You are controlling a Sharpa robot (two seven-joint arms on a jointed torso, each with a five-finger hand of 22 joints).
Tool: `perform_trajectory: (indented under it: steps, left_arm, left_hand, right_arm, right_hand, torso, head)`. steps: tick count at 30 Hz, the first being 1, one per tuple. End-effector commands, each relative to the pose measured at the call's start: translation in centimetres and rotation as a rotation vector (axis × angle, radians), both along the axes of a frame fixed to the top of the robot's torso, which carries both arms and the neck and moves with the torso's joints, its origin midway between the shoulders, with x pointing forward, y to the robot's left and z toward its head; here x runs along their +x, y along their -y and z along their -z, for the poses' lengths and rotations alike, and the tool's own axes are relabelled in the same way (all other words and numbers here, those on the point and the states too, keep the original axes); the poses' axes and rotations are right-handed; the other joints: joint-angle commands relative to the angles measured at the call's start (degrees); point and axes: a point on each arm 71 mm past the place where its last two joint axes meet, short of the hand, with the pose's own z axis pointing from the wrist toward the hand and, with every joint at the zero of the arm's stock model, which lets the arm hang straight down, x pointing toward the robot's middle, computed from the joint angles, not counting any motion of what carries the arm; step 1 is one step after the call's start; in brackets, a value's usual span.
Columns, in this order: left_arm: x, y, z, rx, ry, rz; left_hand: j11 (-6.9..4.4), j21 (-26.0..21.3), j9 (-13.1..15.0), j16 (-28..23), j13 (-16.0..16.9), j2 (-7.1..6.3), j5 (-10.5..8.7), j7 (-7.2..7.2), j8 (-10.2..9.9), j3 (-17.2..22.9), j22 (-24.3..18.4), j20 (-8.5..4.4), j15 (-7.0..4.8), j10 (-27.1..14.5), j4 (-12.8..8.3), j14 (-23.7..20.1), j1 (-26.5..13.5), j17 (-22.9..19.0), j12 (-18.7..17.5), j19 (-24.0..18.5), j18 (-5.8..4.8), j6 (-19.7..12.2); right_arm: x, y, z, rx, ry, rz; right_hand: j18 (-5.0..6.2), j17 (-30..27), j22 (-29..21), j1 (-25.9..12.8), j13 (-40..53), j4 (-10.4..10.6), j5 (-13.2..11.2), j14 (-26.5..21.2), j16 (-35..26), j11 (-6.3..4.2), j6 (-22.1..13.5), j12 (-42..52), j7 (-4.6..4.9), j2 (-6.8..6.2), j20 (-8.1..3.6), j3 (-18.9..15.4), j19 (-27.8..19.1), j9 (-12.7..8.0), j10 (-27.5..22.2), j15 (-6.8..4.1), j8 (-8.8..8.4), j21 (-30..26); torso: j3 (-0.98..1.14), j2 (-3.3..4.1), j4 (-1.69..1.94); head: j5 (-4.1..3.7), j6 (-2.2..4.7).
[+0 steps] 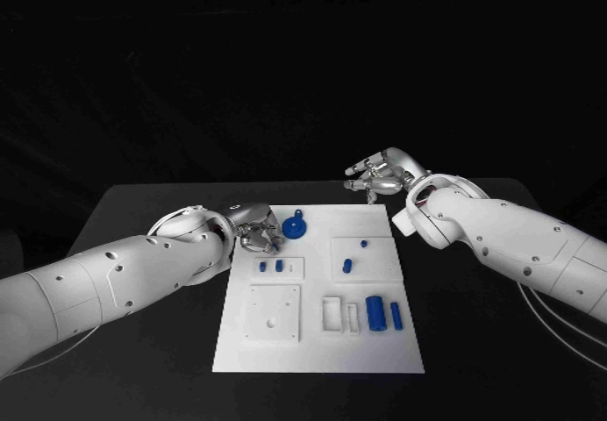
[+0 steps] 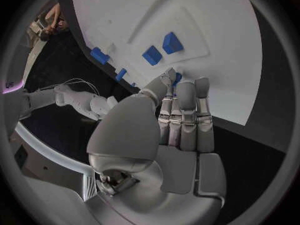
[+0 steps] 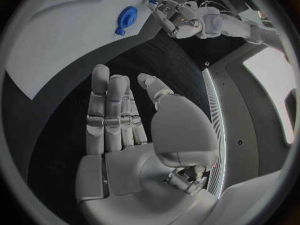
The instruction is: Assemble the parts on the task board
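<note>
white task board (image 1: 253,351) lying mid black table (image 1: 139,202), near edge bare; blue cylinders (image 1: 375,311) resting near-right, small blue parts (image 1: 269,265) mid-left. left hand (image 1: 257,230) hovering beside round blue part (image 1: 294,230), fingers curled, empty. right hand (image 1: 380,175) hanging over far table edge, fingers apart, empty. dark backdrop behind.

**Right hand hovers off the board's edge**

The right hand (image 3: 134,135) hangs over the black table (image 3: 69,130), palm bare, fingers (image 3: 107,110) stretched out side by side and the thumb set apart from them. Nothing sits in its grasp. Beyond its fingertips lies the white task board (image 3: 56,40), its edge running just past the hand. A round blue part with a toothed rim (image 3: 126,18) rests on the board. Further off, the left hand (image 3: 170,12) reaches in over the board, its fingertips at a small blue piece (image 3: 152,1).
</note>
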Motion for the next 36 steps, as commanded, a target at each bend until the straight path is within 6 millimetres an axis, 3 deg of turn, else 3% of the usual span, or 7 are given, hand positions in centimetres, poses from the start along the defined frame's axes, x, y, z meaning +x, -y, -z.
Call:
perform_trajectory:
  steps: [1,7,10,11,17,30,36]
  left_arm:
    - [-0.11,0.11,0.73,0.045,-0.044,0.002]
    - [-0.12,0.24,0.96,0.046,-0.059,0.003]
    - [-0.11,0.28,0.91,0.027,-0.059,0.0]
    - [-0.11,0.3,0.87,0.019,-0.056,0.0]
    - [-0.1,0.28,0.73,-0.008,-0.048,0.001]
    - [-0.05,-0.11,0.65,-0.019,-0.04,-0.005]
    - [-0.06,-0.27,0.51,-0.037,-0.027,-0.006]
  left_hand:
    - [0.15,-0.4,0.0,-0.2,0.2,0.49,-0.34,-0.08,-0.1,-0.1,1.0,0.1,-0.07,0.2,0.5,0.2,-0.3,0.1,0.2,0.3,0.61,-0.5]
    - [0.28,-1.0,-0.1,0.3,0.2,0.24,-0.78,0.0,-0.2,-0.8,0.9,0.21,0.05,-0.5,1.0,0.2,-0.7,0.4,0.2,0.8,0.41,-1.1]
    - [0.62,-1.5,-0.1,0.1,0.1,0.38,-4.55,0.31,-0.2,-0.8,0.7,0.37,0.24,-1.6,1.2,0.2,-0.6,0.3,0.2,1.1,0.37,-2.7]
    - [0.73,-1.7,-0.1,0.0,0.1,0.32,-4.78,0.43,-0.2,-0.9,0.6,0.43,0.31,-1.9,1.3,0.3,-0.6,0.2,0.2,1.3,0.39,-3.3]
    - [1.62,-3.0,-0.1,-0.2,0.1,-0.38,-4.9,0.48,-0.2,-0.1,0.5,0.94,0.86,-5.2,1.6,0.6,-0.9,0.1,0.2,2.2,0.94,-4.8]
    - [2.18,-4.3,-0.1,-0.2,0.1,-1.59,-4.77,0.48,-0.1,1.3,0.9,1.29,1.2,-7.1,2.2,1.0,-1.1,0.1,0.1,3.2,1.42,-4.8]
    - [3.18,-4.6,-0.1,-0.1,0.0,-2.53,-4.98,0.04,-0.2,1.5,0.9,1.83,1.86,-10.5,2.2,1.1,-1.3,0.1,0.2,3.5,1.95,-5.5]
  right_arm:
    - [-0.02,-0.18,-0.06,-0.002,0.005,-0.012]
    - [-0.02,-0.21,-0.05,-0.001,0.005,-0.013]
    - [-0.02,-0.23,-0.04,-0.002,0.004,-0.014]
    - [-0.02,-0.25,-0.04,-0.002,0.003,-0.015]
    - [-0.01,-0.25,-0.03,-0.002,0.003,-0.015]
    - [-0.01,-0.21,-0.04,-0.002,0.004,-0.014]
    - [0.0,-0.19,-0.04,-0.002,0.004,-0.013]
  right_hand:
    - [0.33,-0.1,-0.1,0.1,-0.1,0.1,0.2,0.8,0.0,0.0,-0.3,-0.1,0.14,-0.26,-0.12,-0.1,1.8,0.0,0.5,0.07,0.16,0.2]
    - [0.33,-0.1,-0.1,0.1,-0.1,0.1,0.2,0.8,0.0,0.0,-0.3,-0.1,0.14,-0.26,-0.12,-0.1,1.8,0.0,0.5,0.07,0.16,0.2]
    - [0.32,-0.1,-0.1,0.0,-0.1,0.2,0.2,0.8,0.0,0.03,-0.3,-0.1,0.14,-0.28,-0.12,-0.1,1.8,0.0,0.5,0.07,0.17,0.3]
    - [0.32,-0.1,-0.1,0.0,-0.1,0.2,0.2,0.8,0.0,0.03,-0.4,-0.1,0.14,-0.32,-0.11,-0.2,1.8,0.0,0.5,0.07,0.16,0.3]
    - [0.32,-0.1,-0.1,0.0,-0.1,0.2,0.2,0.8,0.0,0.03,-0.4,-0.1,0.14,-0.32,-0.11,-0.2,1.8,0.0,0.5,0.07,0.16,0.3]
    - [0.31,-0.1,-0.2,0.0,-0.2,0.3,0.3,0.7,0.0,0.05,-0.4,-0.2,0.15,-0.27,-0.11,-0.3,1.8,0.0,0.4,0.09,0.16,0.3]
    - [0.31,-0.1,-0.2,0.0,-0.2,0.3,0.3,0.7,0.0,0.05,-0.4,-0.2,0.15,-0.27,-0.11,-0.3,1.8,0.0,0.4,0.09,0.16,0.3]
  torso:
    - [-0.01,0.06,-0.02]
    - [-0.01,0.02,0.02]
    - [0.02,0.04,0.04]
    - [0.01,0.04,0.02]
    - [-0.02,-0.02,-0.01]
    - [-0.05,0.01,0.03]
    - [-0.05,0.0,0.03]
  head:
    - [0.02,-0.06]
    - [-0.01,-0.08]
    - [-0.33,0.0]
    - [-0.32,0.05]
    - [-0.03,0.02]
    - [-0.02,-0.06]
    - [0.05,-0.02]
